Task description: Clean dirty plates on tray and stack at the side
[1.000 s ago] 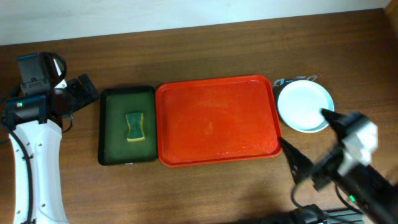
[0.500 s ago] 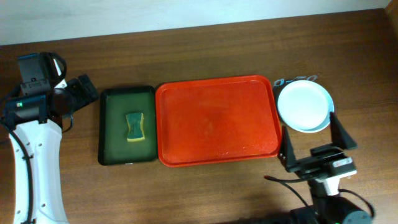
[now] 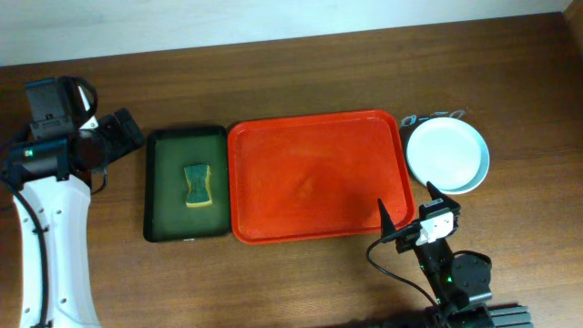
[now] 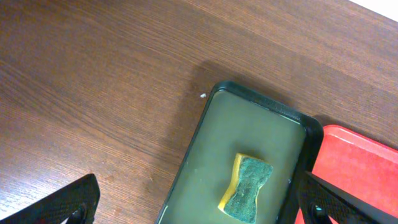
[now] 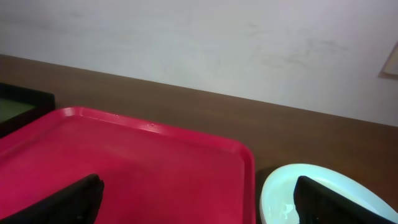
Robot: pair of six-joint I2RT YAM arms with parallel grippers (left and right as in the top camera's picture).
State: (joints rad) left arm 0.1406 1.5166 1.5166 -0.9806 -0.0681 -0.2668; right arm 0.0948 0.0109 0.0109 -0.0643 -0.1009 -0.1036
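The red tray [image 3: 314, 178] lies at the table's middle with no plate on it; it also shows in the right wrist view [image 5: 124, 162]. A white plate sits on the table just right of the tray, seen too in the right wrist view [image 5: 323, 196]. My right gripper [image 3: 408, 208] is open and empty, near the tray's front right corner. My left gripper [image 3: 117, 137] is open and empty at the far left, beside the green tray.
A dark green tray [image 3: 187, 182] left of the red tray holds a yellow-green sponge [image 3: 198, 185], also in the left wrist view [image 4: 245, 196]. Bare wood table lies in front and behind. A pale wall stands behind the table.
My right arm has come down, moved left and turned, its open gripper now near the tray's front right corner. The left arm has not moved.
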